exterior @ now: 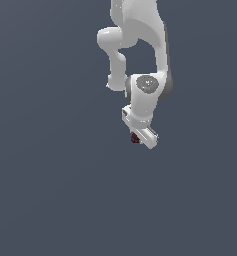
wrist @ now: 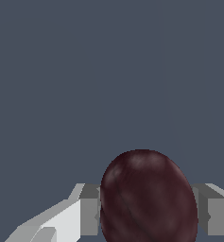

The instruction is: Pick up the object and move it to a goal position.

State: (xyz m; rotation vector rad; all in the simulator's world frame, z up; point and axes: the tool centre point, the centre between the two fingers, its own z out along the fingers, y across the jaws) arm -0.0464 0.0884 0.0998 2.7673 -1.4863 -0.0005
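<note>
One small dark maroon-brown egg-shaped lump (wrist: 149,198), smooth and faintly glossy, carrying a thin curved ridge line down its face and a paler sheen near its crown. Sitting between the two pale grey fingers (wrist: 89,215) of the white robot gripper (wrist: 149,217), one finger pressing against each flank of the lump, so pinching it rather than hanging spread. Filling the whole gap between those fingers. In the wrist view, showing its long axis running across the line that joins the two fingers, with the narrower rounded end pointing away from the gripper. In the exterior view, appearing only as a tiny dark red speck (exterior: 135,138) peeking out at the tip of the gripper (exterior: 140,138), too small for reading any direction. Hanging below the white jointed arm (exterior: 145,95), with plain flat slate-grey background (exterior: 45,175) lying all around the lump, showing no edge, seam or shadow.
</note>
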